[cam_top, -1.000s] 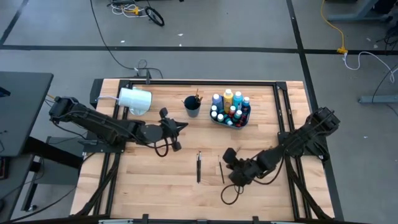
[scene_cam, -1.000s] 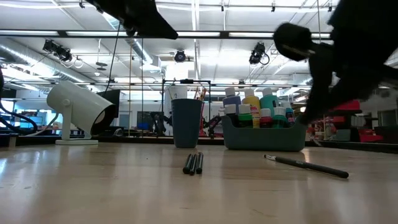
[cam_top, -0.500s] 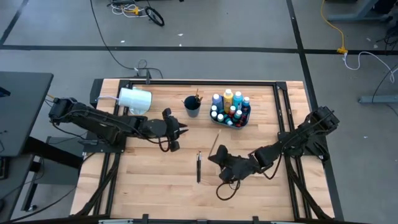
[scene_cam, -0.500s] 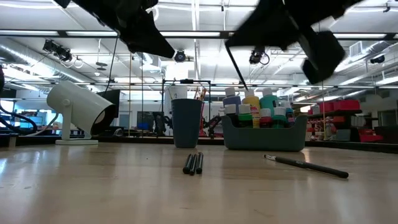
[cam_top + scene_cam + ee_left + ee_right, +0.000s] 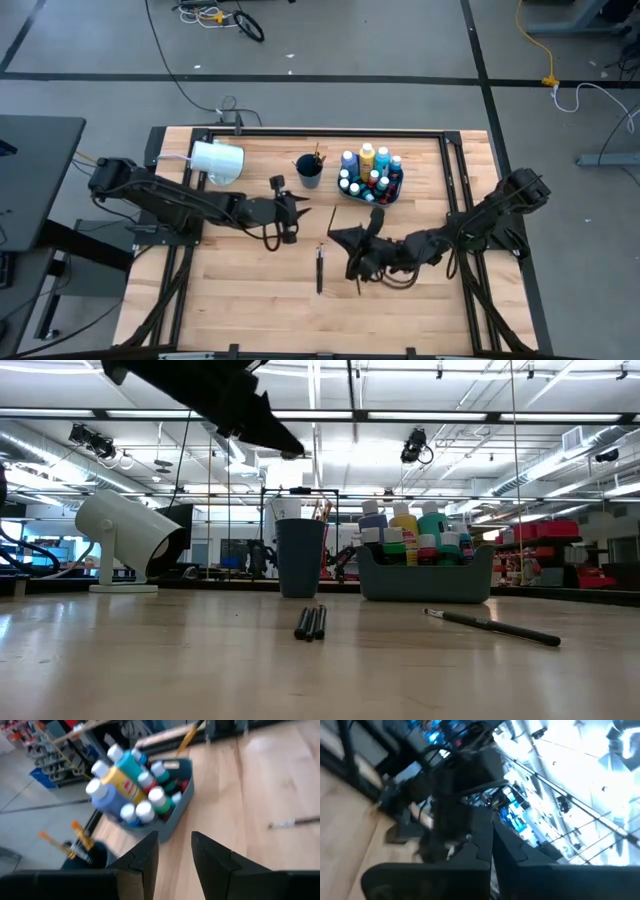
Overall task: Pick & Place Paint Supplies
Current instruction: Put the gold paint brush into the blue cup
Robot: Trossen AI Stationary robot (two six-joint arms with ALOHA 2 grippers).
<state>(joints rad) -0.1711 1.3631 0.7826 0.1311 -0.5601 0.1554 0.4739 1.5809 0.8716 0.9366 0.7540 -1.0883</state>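
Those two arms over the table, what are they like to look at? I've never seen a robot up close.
Both arms are dark, nearly black, built of slim jointed segments. A loose black cable loops beside the left gripper and another under the right gripper. Each gripper ends in two flat, angular dark fingers. No markings or labels can be made out.

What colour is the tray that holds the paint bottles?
Dark teal-grey tray; the left wrist view shows it best.
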